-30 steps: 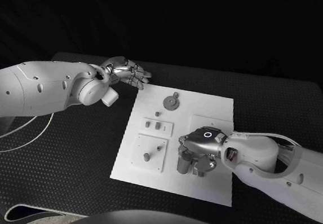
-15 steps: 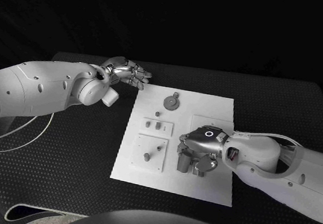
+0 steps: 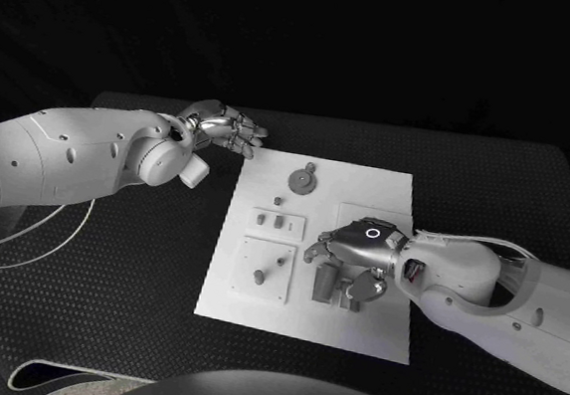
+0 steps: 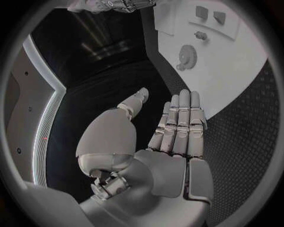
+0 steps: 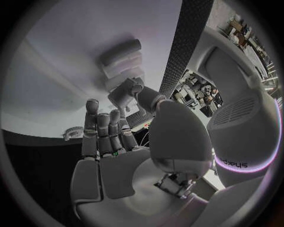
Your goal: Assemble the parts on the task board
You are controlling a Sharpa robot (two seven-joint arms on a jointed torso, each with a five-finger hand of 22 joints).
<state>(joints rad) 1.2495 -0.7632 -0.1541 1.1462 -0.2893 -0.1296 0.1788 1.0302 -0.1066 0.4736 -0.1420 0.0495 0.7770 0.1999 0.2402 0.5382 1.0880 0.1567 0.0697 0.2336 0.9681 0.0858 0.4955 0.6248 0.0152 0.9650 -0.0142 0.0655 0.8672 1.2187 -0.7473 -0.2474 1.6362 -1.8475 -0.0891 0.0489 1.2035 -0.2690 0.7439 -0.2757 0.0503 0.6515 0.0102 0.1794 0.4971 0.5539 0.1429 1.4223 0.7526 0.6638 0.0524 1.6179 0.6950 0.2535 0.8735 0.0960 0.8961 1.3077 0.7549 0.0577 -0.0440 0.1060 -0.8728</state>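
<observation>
Right hand (image 3: 353, 260) low over task board (image 3: 374, 186) near its right edge, fingers on grey part (image 3: 325, 282); grip not discernible. Left hand (image 3: 223, 128) open, empty, off board's far-left corner. Risk: part tipping if pressed off-axis.

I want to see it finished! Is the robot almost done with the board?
Not yet, it seems. The gear and small pegs already sit on the board. The right hand rests over grey parts near the front, though its grip is unclear. The left hand waits open beside the board.
</observation>
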